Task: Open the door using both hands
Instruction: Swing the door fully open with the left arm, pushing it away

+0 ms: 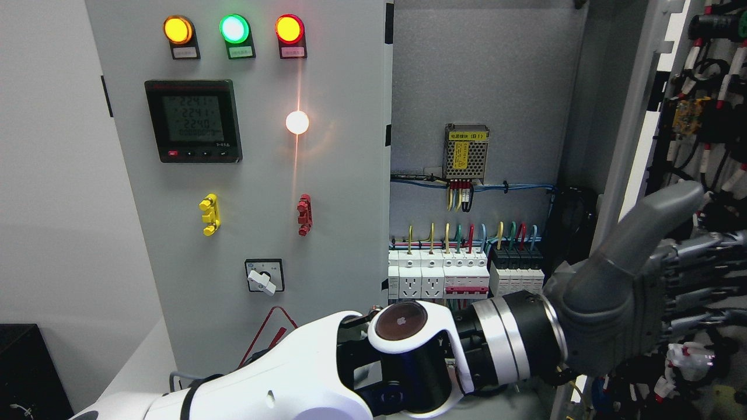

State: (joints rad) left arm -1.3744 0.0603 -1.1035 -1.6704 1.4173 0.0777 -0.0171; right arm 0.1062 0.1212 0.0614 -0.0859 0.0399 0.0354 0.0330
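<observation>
The grey electrical cabinet's right door (633, 116) stands swung open to the right, with its inner face and wiring (715, 111) showing. My left arm comes in from the lower left and reaches across to it. My left hand (653, 291) is at the door's edge, thumb pointing up, fingers (700, 274) stretched out flat to the right against the door's inner side, gripping nothing. The cabinet's left door (338, 192) is closed. My right arm is out of view.
The left door carries four lit lamps (233, 28), a digital meter (194, 121), yellow and red handles (209, 214) and a rotary switch (264, 276). Inside the cabinet are a power supply (467, 153), coloured wires and a row of breakers (467, 271). A black box (23, 367) sits at lower left.
</observation>
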